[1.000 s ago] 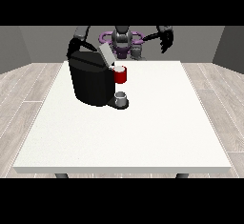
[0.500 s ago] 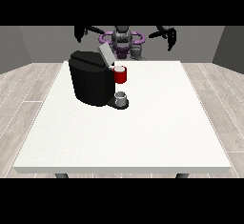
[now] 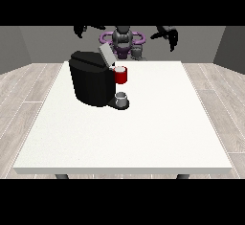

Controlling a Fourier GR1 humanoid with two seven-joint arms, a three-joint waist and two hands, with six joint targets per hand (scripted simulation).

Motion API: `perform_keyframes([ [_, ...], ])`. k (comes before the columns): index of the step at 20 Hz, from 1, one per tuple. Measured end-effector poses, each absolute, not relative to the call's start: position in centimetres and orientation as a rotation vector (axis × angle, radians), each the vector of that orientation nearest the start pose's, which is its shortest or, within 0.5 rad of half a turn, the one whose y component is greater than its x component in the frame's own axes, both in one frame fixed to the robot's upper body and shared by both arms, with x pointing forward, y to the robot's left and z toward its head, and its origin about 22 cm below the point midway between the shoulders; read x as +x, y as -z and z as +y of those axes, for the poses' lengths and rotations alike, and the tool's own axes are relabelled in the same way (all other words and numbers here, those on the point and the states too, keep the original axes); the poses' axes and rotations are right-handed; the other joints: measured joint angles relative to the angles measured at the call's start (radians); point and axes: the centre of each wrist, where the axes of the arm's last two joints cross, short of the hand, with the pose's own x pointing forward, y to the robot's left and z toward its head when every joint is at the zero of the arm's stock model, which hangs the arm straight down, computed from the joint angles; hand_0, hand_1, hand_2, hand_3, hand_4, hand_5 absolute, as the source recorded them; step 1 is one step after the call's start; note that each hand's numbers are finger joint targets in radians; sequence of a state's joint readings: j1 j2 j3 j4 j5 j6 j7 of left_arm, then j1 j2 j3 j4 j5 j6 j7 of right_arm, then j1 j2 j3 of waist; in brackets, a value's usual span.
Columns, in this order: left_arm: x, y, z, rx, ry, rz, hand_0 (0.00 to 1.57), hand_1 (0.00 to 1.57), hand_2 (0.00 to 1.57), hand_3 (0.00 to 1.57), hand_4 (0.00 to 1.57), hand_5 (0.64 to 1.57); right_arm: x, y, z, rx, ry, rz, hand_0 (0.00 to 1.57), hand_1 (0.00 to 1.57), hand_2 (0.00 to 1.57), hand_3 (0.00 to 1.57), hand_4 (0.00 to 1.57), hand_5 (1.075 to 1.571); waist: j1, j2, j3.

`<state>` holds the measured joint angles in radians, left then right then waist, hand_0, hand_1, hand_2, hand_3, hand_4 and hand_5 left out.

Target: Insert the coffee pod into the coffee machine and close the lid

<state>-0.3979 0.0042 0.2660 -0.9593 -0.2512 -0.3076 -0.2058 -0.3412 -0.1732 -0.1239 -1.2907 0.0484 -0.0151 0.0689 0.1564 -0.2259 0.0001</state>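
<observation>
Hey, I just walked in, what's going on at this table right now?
A robot stands behind a white table with both hands raised in the air, the hand at the view's left and the hand at the view's right, neither touching anything. A black coffee machine sits on the table with its lid tilted up. A red thing at the machine shows at its front, with a grey thing below.

White table (image 3: 143,138) under black coffee machine (image 3: 93,83)
</observation>
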Motion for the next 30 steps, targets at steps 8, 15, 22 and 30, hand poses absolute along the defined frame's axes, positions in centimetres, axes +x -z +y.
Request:
perform_keyframes([
  [8,32.5,1.6,22.7,-0.135,0.31,-1.562,0.0,0.0,0.0,0.0,0.35,1.571,35.1,-5.4,-27.4,-0.11,-0.013,-1.536,0.0,0.0,0.0,0.0,0.18,1.571,0.035,0.094,0.0003],
  [15,31.5,-0.6,22.9,-0.113,0.303,-1.627,0.0,0.0,0.0,0.0,0.38,1.571,36.9,-6.3,-26.5,-0.073,-0.018,-1.531,0.0,0.0,0.0,0.0,0.0,1.571,0.031,0.167,0.0002],
  [22,30.3,-1.5,24.7,-0.066,0.276,-1.665,0.0,0.0,0.0,0.0,0.31,1.571,38.0,-6.8,-23.9,-0.037,-0.079,-1.561,0.0,0.0,0.0,0.0,0.0,1.571,0.009,0.221,0.0],
  [30,29.6,-2.2,26.4,0.0,0.272,-1.671,0.0,0.0,0.0,0.0,0.35,1.571,39.1,-8.0,-22.6,-0.009,-0.157,-1.586,0.0,0.0,0.0,0.0,0.17,1.571,-0.008,0.248,-0.0005],
])
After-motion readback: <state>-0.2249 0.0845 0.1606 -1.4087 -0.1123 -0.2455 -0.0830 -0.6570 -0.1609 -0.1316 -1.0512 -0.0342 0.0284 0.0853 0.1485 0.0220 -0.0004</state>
